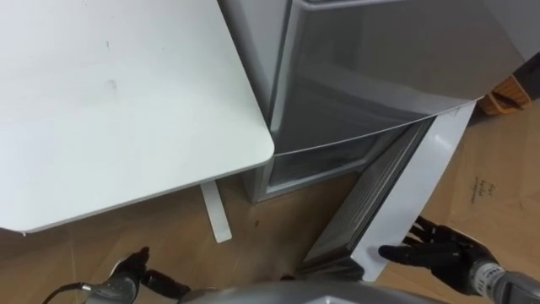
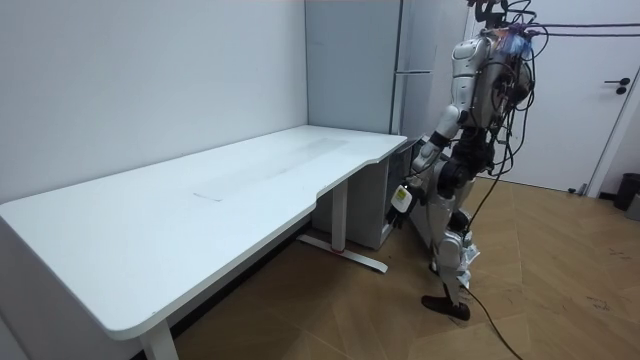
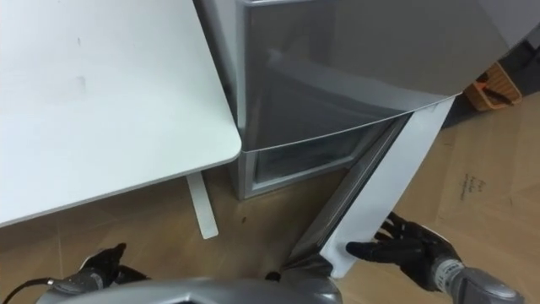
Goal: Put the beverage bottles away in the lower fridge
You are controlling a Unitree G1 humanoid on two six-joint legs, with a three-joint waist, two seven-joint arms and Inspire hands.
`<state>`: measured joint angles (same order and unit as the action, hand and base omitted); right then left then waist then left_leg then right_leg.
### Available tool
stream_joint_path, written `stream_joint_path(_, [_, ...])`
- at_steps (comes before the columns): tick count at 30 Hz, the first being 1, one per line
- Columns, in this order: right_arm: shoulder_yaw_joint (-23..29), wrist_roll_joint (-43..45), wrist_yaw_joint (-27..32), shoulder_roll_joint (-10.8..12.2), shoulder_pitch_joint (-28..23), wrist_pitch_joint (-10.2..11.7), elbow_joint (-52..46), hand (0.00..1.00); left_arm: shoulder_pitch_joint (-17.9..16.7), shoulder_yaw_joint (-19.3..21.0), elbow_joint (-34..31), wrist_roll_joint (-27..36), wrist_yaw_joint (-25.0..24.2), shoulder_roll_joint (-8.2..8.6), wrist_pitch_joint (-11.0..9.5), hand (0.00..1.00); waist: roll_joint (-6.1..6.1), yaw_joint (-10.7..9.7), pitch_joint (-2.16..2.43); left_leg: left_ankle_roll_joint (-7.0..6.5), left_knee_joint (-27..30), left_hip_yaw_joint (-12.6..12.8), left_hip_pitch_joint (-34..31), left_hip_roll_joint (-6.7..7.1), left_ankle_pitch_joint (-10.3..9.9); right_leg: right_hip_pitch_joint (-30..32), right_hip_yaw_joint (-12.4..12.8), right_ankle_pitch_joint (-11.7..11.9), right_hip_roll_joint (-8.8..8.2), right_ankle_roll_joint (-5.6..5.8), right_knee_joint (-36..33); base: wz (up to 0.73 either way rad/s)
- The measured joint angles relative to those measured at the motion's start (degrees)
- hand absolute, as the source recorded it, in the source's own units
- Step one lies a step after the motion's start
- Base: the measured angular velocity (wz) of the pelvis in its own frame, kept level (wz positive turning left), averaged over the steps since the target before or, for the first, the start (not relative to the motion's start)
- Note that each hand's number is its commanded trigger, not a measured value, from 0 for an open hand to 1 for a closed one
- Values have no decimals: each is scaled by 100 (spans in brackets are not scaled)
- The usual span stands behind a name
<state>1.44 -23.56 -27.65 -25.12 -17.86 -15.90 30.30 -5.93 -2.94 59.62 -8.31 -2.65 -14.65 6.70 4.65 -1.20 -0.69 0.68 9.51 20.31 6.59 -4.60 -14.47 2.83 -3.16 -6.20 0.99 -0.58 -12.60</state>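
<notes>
One door stands open: in the left eye view the lower door [image 1: 415,192] of the fridge [image 1: 380,67] is swung out toward the robot. Its ribbed inner side faces the lower compartment [image 1: 321,165], where a drawer front shows.

The right robot hand [image 1: 451,253] comes in from the lower right, fingers [image 1: 392,252] straight and spread, tips against the door's white edge. It grips nothing, it only props or pushes. The left robot hand [image 1: 135,268] hangs low at the lower left over the wooden floor [image 1: 270,232], below the edge of the white counter [image 1: 126,101]. How its fingers are set, I cannot tell. Where the drinks are, I cannot tell either, and the right robot hand certainly carries none.

Over to the room view: the robot stands at the far end of the long counter, close before the tall grey fridge. It leans forward a little, knees bent, one foot set back, arms reaching low.

The right eye view gives the same scene. Straight fingers rest on the door edge, and the compartment's mouth gapes between the door and the counter's foot [image 3: 201,207].

My reading is that this is the door-closing step, with loading done. The next move calls for pushing the door with the right hand until it is shut. Then the job is done, with no drink left to fetch.
</notes>
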Motion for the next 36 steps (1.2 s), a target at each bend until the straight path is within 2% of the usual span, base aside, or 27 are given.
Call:
stream_joint_path(10, [-25, -16, 0, 56, 0, -28, -36, 0, 15, -187, -18, 136, 108, -20, 46, 0, -27, 23, -11, 0, 4, 0, -9, -3, 1, 5, -16, 11, 1, -1, 5, 0])
stream_joint_path(14, [-128, 28, 156, 73, -9, -123, -212, 0, 56, -447, -117, 209, 205, -30, 41, 0, -22, 128, -8, -11, 9, 14, -20, 5, 14, 13, -23, 60, -1, -4, 18, -4])
stream_joint_path(16, [-258, 122, 198, 93, -9, -130, -359, 0, 121, -523, -116, 199, 209, -32, 48, 0, -25, 255, -11, -11, 7, 50, -14, 2, 23, 17, -41, 97, 2, -15, 31, -11])
stream_joint_path(18, [-657, 141, 206, 239, 40, -126, -774, 0, 263, -694, -117, 189, 232, -21, 62, 0, -18, 475, -8, 10, 9, 64, -60, -34, 60, 26, -97, 179, 19, -56, 114, -3])
stream_joint_path(19, [-815, 137, 204, 316, 117, -125, -863, 0, 294, -771, -117, 189, 247, -27, 69, 0, -18, 513, -8, 20, 19, 51, -81, -44, 67, 32, -146, 193, 15, -73, 127, 10])
stream_joint_path(21, [-1652, 71, -154, 783, 707, 0, -1076, 0, 386, -935, -115, 177, 307, -23, 94, 0, -33, 655, -3, 79, 31, -33, -140, -64, 119, 26, -257, 237, 21, -145, 208, 16])
stream_joint_path(22, [-1894, 15, -307, 902, 930, 46, -1103, 0, 398, -976, -112, 176, 327, -3, 94, 0, -47, 671, 4, 91, 34, -74, -166, -63, 137, 27, -307, 242, 23, -155, 222, 40])
stream_joint_path(23, [-2312, -211, -579, 1224, 1326, 155, -1098, 0, 437, -1041, -98, 181, 349, 35, 90, 0, -95, 661, 40, 105, 32, -235, -246, -61, 185, 5, -461, 252, 20, -172, 297, 64])
stream_joint_path(24, [-2684, -330, -778, 1472, 1690, 151, -1049, 0, 473, -1088, -86, 186, 345, 116, 88, 0, -144, 663, 91, 107, 23, -385, -301, -43, 232, -12, -606, 244, 14, -181, 325, 73])
stream_joint_path(25, [-2837, -386, -888, 1520, 1849, 143, -959, 0, 494, -1087, -67, 191, 337, 161, 80, 0, -170, 705, 95, 104, 19, -466, -297, -31, 255, -39, -676, 235, -1, -182, 343, 69])
stream_joint_path(26, [-2973, -388, -1095, 1561, 1937, 135, -920, 0, 504, -1084, -43, 218, 316, 239, 73, 0, -241, 844, 99, 92, 0, -584, -302, 3, 317, -78, -807, 227, -39, -179, 405, 59])
stream_joint_path(28, [-2978, -461, -1296, 1633, 1966, 149, -953, 0, 436, -1078, -46, 320, 245, 266, 93, 0, -314, 889, 100, 68, 0, -732, -375, 43, 343, -78, -952, 179, -101, -161, 391, 46])
stream_joint_path(30, [-3066, -545, -1351, 1670, 1977, 157, -1025, 0, 412, -976, -51, 317, 181, 257, 98, 0, -298, 962, 95, 61, -2, -800, -420, 57, 347, -87, -1010, 150, -122, -148, 391, 18])
stream_joint_path(36, [-3208, -546, -1477, 1671, 1984, 157, -1024, 0, 434, -859, -63, 324, 193, 292, 70, 0, -279, 943, 61, 45, -52, -954, -408, 112, 337, -171, -1113, 85, -161, -87, 401, 12])
